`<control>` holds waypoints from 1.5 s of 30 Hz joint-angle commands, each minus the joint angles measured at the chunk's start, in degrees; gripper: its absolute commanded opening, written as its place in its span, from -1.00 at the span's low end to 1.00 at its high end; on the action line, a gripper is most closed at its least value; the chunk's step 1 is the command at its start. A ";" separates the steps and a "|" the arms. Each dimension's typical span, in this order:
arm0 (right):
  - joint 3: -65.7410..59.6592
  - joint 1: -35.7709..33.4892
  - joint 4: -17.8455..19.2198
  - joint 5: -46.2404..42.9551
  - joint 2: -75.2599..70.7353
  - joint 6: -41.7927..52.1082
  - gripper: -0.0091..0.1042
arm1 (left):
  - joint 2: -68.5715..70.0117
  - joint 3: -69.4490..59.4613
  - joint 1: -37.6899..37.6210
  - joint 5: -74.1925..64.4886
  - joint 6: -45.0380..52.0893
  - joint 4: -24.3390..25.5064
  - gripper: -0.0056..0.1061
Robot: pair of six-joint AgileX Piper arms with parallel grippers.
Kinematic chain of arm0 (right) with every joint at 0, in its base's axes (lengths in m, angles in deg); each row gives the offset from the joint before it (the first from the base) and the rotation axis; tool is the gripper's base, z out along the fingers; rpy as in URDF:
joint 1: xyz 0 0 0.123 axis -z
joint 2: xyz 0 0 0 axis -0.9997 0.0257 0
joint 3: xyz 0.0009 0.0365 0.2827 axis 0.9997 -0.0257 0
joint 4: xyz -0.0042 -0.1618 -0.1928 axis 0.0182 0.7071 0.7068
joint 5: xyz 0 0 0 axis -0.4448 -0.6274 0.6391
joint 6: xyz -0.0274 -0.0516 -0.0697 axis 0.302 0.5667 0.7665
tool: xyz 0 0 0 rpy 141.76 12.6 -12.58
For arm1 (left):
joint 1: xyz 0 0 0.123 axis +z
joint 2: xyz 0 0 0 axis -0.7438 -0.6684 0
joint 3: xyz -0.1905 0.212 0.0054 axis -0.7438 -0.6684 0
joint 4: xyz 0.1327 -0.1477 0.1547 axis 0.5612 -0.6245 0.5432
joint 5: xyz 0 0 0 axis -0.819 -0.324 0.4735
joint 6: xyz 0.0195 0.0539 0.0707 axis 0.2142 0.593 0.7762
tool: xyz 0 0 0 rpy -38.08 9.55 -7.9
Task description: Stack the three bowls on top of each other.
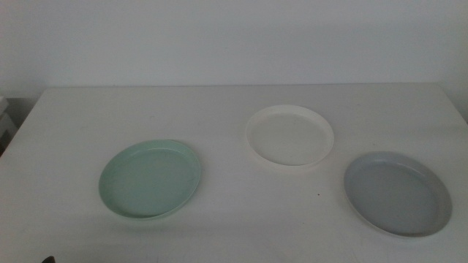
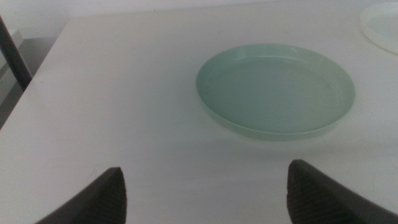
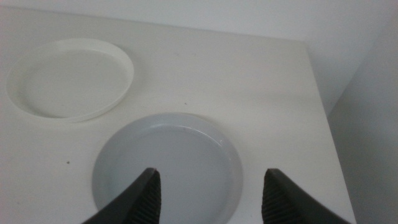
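Observation:
Three shallow bowls sit apart on the white table. The mint green bowl (image 1: 151,178) is at the front left, the white bowl (image 1: 289,135) is in the middle further back, and the pale grey bowl (image 1: 397,193) is at the front right. My left gripper (image 2: 205,168) is open and empty, short of the green bowl (image 2: 275,90) on its near side. My right gripper (image 3: 211,171) is open and empty, its jaws high up and short of the grey bowl (image 3: 168,158). The white bowl (image 3: 69,78) lies beyond it. Both arms are almost wholly out of the middle view.
The white table (image 1: 219,109) ends at its right edge (image 3: 323,112) close to the grey bowl. A dark stand (image 2: 13,56) is beyond the table's left edge. A pale wall rises behind the table.

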 commanded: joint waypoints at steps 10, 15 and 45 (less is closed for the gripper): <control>25.56 -0.03 -4.78 4.24 24.77 0.27 -0.09 | 0.74 0.24 0.09 3.90 -0.54 -0.24 0.63; 35.86 -0.03 -7.72 9.59 35.52 2.23 -0.09 | 0.74 0.24 0.09 3.90 -0.54 -0.24 0.63; 78.33 -6.59 -12.18 24.43 85.79 -1.74 0.34 | 0.74 0.24 0.09 3.90 -0.54 -0.24 0.63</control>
